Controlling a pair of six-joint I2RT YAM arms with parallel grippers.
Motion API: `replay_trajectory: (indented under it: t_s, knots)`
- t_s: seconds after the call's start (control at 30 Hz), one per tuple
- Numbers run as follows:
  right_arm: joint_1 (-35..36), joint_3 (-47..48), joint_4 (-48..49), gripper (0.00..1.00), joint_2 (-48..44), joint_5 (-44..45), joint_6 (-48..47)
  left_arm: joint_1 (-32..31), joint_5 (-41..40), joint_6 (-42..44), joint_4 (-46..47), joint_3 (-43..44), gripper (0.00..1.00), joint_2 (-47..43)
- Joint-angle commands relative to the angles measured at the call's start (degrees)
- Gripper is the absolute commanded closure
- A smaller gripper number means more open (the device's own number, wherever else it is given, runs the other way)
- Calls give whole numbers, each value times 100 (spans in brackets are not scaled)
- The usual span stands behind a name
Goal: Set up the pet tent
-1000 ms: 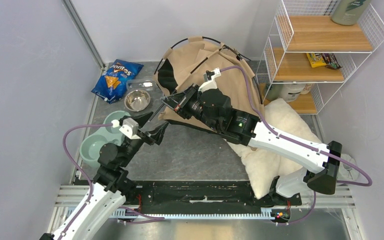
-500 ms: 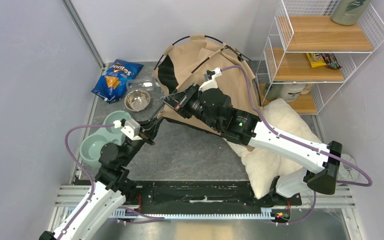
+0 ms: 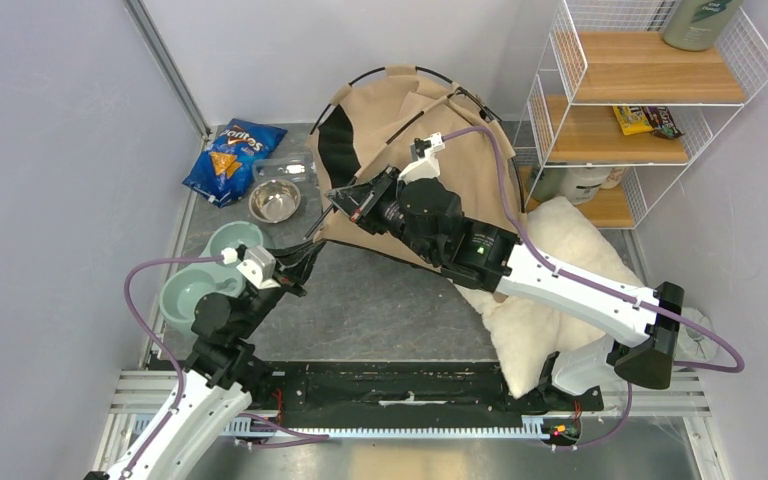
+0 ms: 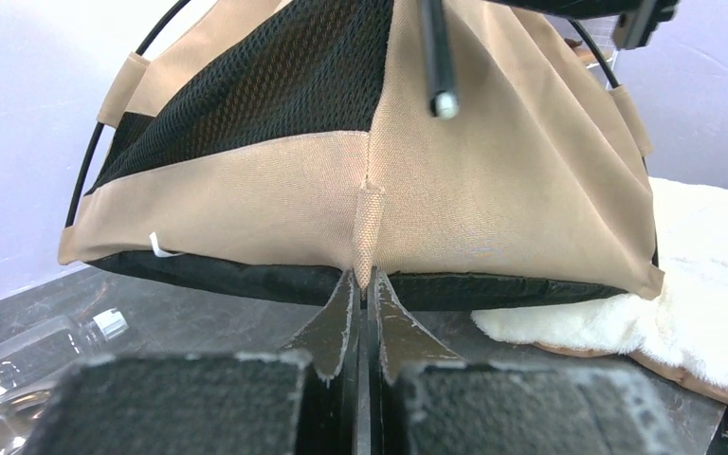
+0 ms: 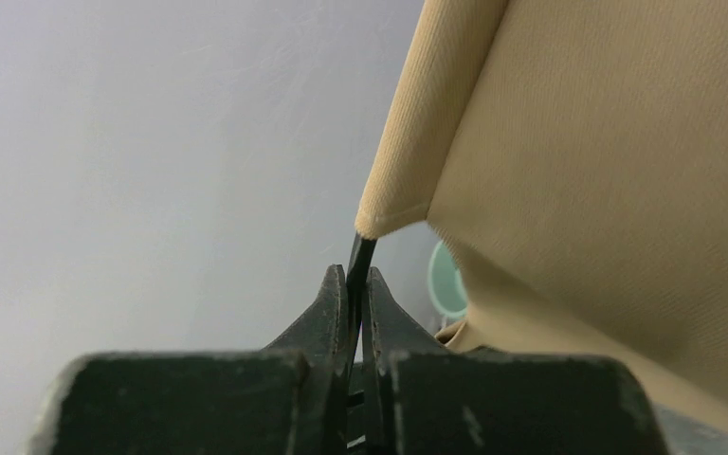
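The tent (image 3: 415, 130) stands at the far middle of the bench (image 3: 380, 300), close to the back wall. Its tan cloth is partly raised on thin black poles, and a dark mesh panel (image 4: 275, 85) fills its left face. Its right corner lies on the white pillow (image 3: 560, 260) at the right side of the bench, just beside the wire shelf (image 3: 650, 100). The left fingers (image 3: 307, 256) reach to the tent's near left corner. In the left wrist view they are (image 4: 364, 284) clenched on the bottom end of a small tan loop (image 4: 368, 218) sewn at the lower hem. The right fingers (image 3: 334, 197) sit higher, at the tent's left face. The right wrist view shows them (image 5: 358, 282) clenched on a thin black pole (image 5: 360, 251) where it comes out of a tan sleeve. A chip bag (image 3: 232, 160), a steel bowl (image 3: 275, 200) and a green double bowl (image 3: 205, 285) lie along the left edge of the bench, and a clear plastic bottle (image 4: 47, 336) lies near the steel bowl.
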Motion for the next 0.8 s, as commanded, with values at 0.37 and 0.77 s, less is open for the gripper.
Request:
replay_trajectory:
  t_s: [0.37,0.77]
  knots:
    - [-43,-183,504,100,47,1635,-1792,24,135,17,-658,241,98,-613]
    - [-45,-304,360,100,210,1642,-1952,20,78,133,-649,328,98,-534]
